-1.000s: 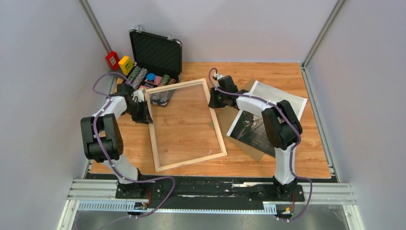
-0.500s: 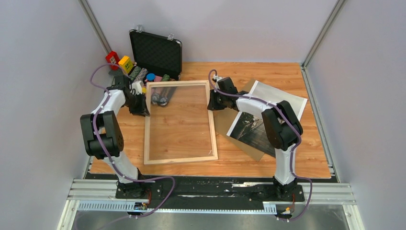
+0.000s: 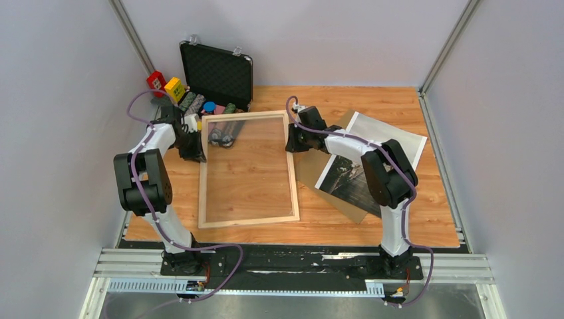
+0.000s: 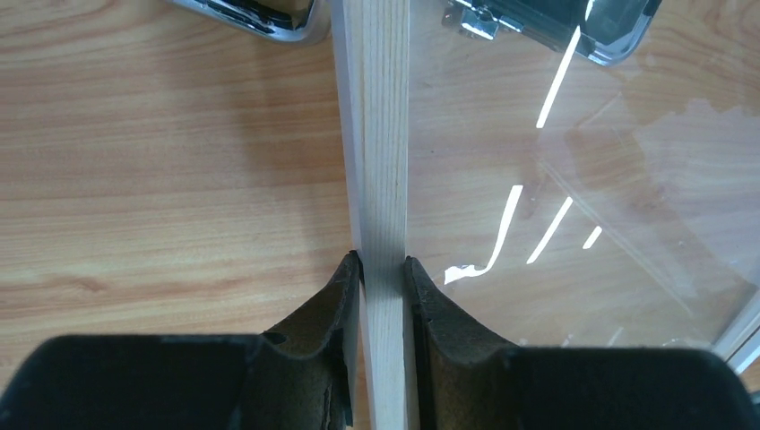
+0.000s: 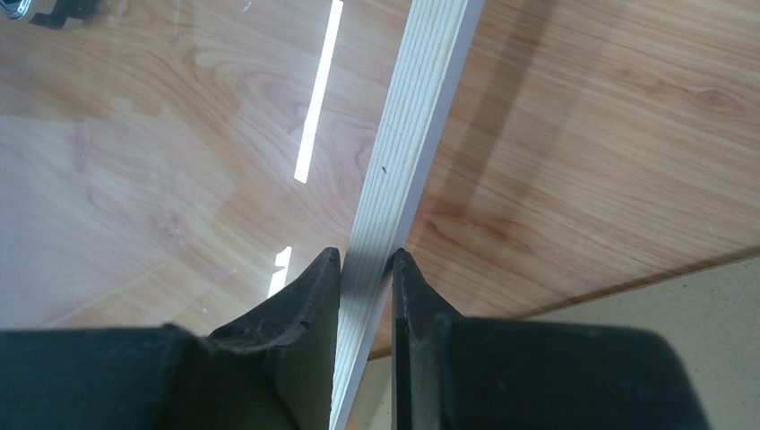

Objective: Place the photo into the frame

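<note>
Frame (image 3: 247,169) sits mid-table (image 3: 425,219), long sides running near to far; we can't tell if it's touching the wood. Our left gripper (image 4: 383,264) is clamped on the left rail, one finger each side of the pale wood. Our right gripper (image 5: 366,260) is clamped on the right rail the same way. Both grips are towards the far end. Frame's far end covers small items (image 3: 223,133) in front of the open black case (image 3: 216,73). Photo (image 3: 346,179) lies right of the frame, apart from it, on a brown backing board (image 3: 309,173), partly under our right arm.
</note>
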Tool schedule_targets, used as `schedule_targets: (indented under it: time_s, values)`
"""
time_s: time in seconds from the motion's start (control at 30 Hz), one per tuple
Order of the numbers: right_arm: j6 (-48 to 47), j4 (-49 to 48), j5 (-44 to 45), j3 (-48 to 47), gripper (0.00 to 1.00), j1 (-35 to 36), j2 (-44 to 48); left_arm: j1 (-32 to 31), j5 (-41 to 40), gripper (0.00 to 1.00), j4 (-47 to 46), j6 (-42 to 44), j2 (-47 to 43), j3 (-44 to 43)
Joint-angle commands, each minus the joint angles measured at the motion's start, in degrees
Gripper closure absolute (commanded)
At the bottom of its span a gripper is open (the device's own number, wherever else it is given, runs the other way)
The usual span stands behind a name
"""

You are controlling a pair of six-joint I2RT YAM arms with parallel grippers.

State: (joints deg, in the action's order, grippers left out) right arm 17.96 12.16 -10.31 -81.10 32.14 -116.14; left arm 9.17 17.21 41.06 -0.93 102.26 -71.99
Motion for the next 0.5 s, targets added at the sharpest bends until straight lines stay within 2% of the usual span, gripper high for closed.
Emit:
schedule_targets:
  time_s: [0.0,0.47]
  values:
    - [0.8,-2.4,-5.7,-3.0,0.95,2.5,0.1,-0.2,2.2,1.00,-4.8,-0.8,0.0,-3.4]
    - [0.6,-2.0,-5.5,-4.1,0.95,3.4,-0.4,-0.2,2.5,1.00,-4.9,-1.7,0.9,-6.2]
